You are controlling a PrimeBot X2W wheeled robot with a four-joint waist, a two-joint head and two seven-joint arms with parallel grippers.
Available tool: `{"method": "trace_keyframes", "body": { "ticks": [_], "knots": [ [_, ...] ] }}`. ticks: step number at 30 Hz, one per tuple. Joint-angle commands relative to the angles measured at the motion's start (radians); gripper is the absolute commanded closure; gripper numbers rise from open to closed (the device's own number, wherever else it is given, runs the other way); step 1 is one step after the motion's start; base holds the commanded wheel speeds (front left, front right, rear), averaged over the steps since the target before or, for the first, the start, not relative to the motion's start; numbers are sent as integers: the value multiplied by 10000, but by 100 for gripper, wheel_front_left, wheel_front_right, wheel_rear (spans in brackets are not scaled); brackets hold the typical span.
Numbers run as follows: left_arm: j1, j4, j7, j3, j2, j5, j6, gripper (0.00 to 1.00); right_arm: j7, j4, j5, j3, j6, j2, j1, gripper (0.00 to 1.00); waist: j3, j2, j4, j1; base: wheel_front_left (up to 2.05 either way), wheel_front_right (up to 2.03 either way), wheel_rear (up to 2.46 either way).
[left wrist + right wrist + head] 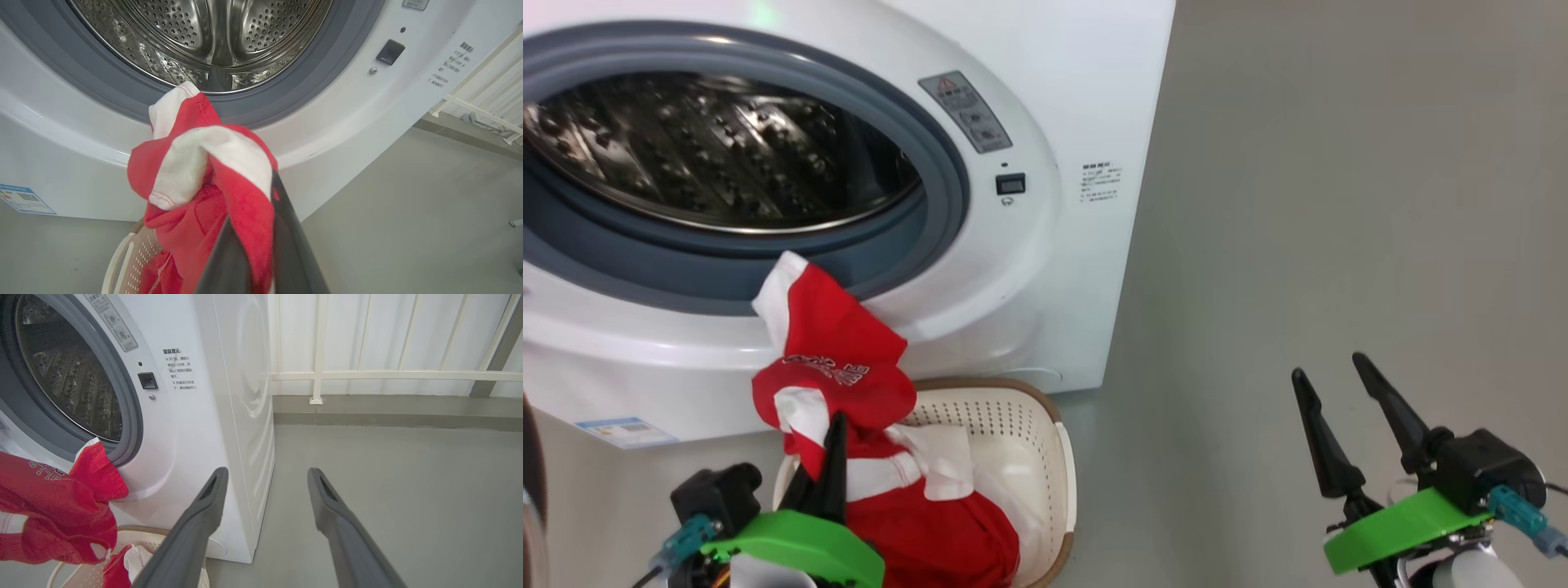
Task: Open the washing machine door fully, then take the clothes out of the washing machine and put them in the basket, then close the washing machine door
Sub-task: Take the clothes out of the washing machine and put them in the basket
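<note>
Left gripper point(835, 433) is clenched on the red clothes point(841, 351). I see them bunch up ahead of it, in front of the washer point(1045, 269) opening, and trail into the basket point(1066, 457) directly beneath. Right gripper point(1327, 364), spread and empty, waits well off to its right.

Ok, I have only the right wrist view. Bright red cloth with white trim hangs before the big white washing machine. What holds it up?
Observer: The left gripper; its two long dark fingers are shut on the bright red, white-striped clothes.
Operator: Is some of it in the basket?
Observer: Yes, the lower part lies inside the cream-white perforated plastic basket.
Operator: Anything left in the drum?
Observer: The left wrist view shows no cloth in the perforated steel drum.
</note>
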Motion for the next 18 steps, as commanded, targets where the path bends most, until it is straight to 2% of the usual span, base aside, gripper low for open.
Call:
{"method": "trace_keyframes", "body": {
  "ticks": [1, 18],
  "knots": [
    [-558, 130, -150, 265, 78, -113, -93, 100, -63, -299, 15, 189, 4, -142, -395, 0, 385, 0, -138, 0, 0, 0, 0],
    [-3349, 5600, -773, -428, 6, -1031, -700, 100, -63, -466, 29, 283, 4, -156, -1220, 0, 2115, 0, -431, 0, 0, 0, 0]
  ]
}}
